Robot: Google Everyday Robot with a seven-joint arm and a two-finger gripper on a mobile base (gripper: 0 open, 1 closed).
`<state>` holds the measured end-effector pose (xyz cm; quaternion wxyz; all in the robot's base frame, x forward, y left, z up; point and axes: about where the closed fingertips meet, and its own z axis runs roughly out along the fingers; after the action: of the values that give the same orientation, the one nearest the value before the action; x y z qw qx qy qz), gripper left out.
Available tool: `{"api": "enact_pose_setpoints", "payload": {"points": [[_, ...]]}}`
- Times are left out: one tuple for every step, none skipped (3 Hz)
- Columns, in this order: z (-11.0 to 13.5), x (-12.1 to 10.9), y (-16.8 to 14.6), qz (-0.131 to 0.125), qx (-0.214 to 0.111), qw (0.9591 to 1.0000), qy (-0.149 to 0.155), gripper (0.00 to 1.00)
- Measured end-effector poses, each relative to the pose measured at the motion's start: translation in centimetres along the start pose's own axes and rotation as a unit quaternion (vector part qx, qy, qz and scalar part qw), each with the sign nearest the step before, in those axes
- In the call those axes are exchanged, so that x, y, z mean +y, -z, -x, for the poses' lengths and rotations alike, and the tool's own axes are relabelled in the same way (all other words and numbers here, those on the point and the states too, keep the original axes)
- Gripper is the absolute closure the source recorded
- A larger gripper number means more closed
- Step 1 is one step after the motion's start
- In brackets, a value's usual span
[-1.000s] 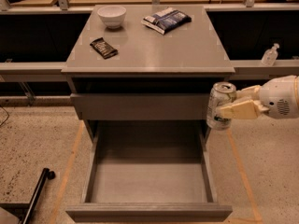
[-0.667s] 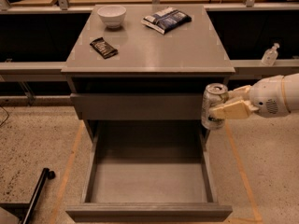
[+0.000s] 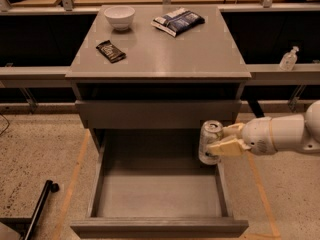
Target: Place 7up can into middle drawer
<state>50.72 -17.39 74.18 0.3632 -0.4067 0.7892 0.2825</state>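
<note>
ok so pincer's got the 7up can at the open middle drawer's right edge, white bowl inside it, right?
No: camera view shows the white bowl on the cabinet top; the middle drawer is bare. The pincer does hold the 7up can at its right edge.

shift: cream two-finger gripper (image 3: pixel 216 140), clasping small silvery 7up can (image 3: pixel 209 134), now further left and lower | position: above right wall of wide grey middle drawer (image 3: pixel 160 228)

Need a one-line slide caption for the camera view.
End effector holds the 7up can upright above the right wall of the open middle drawer.
</note>
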Motion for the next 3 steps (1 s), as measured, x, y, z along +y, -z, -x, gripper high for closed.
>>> {"api": "enact_pose_setpoints", "payload": {"points": [[-7.0,0.4,-6.4,0.034,-0.031,0.9978,-0.048,1.00],[-7.6,0.4,-6.9,0.040,-0.032,0.9971,-0.055,1.00],[-7.9,0.8,-7.9,0.039,-0.006,0.9983,-0.042,1.00]]}}
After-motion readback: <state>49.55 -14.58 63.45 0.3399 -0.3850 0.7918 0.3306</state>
